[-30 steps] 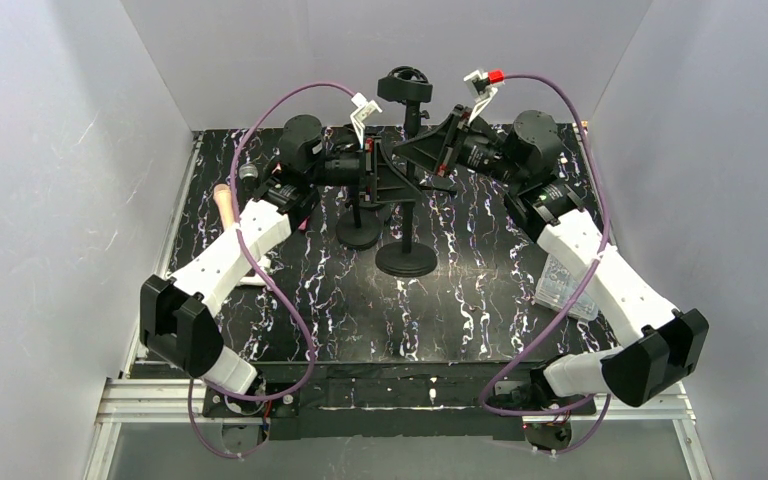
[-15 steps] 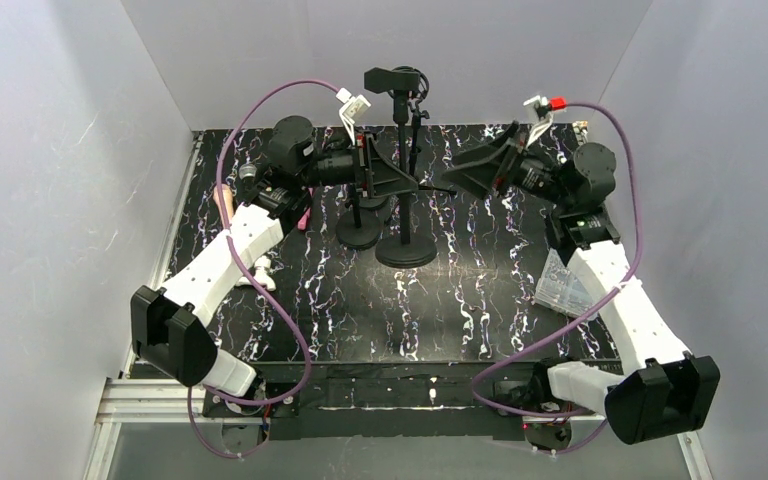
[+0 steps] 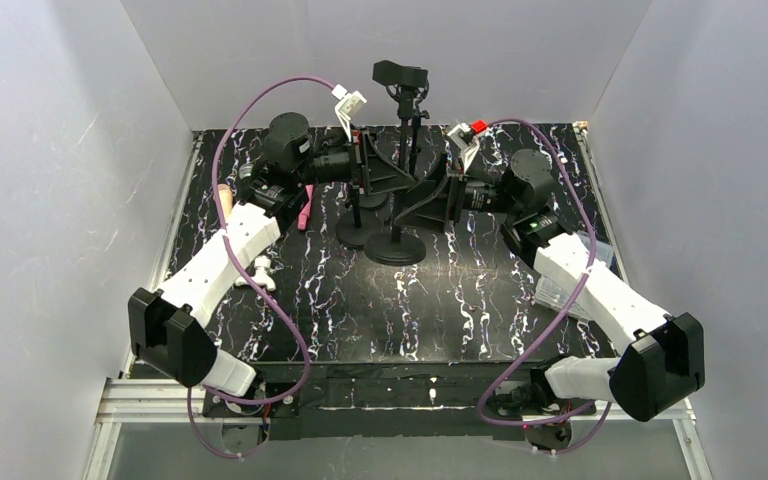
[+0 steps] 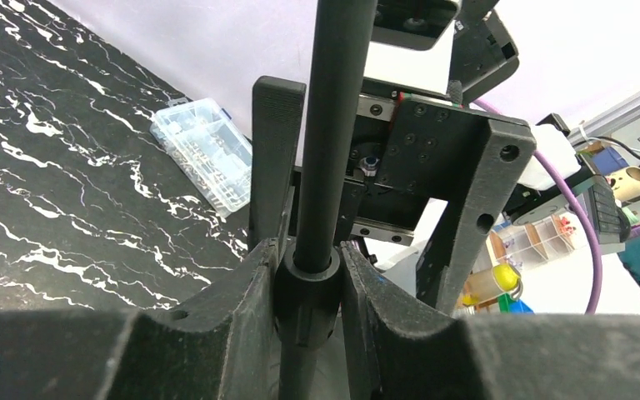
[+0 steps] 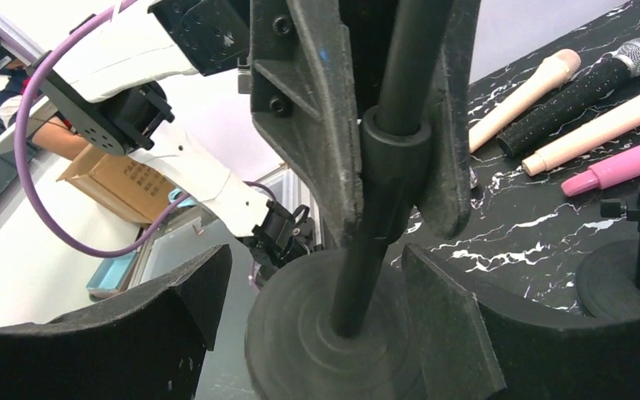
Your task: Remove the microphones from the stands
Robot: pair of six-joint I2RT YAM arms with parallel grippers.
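The black stand rises from its round base [image 3: 397,248] to a black head [image 3: 400,75]; there I cannot tell clip from microphone. My left gripper [image 3: 385,178] is shut on the stand's pole. In the left wrist view its fingers [image 4: 242,300] clamp the pole's collar [image 4: 308,283]. My right gripper [image 3: 425,195] comes in from the right, lower on the same pole. In the right wrist view it [image 5: 317,275] stands open, with the pole [image 5: 367,275] between its fingers, untouched, above the base [image 5: 300,350].
A second stand [image 3: 357,232] stands just left of the held one. Beige [image 5: 525,83], black [image 5: 583,87] and pink [image 5: 608,171] microphones lie at the table's left. A clear plastic box [image 3: 565,285] lies at the right, under my right arm.
My right gripper let go and opened, swung out to the right, then came back low around the pole. The stand's head shifted a little. My left gripper kept its grip.
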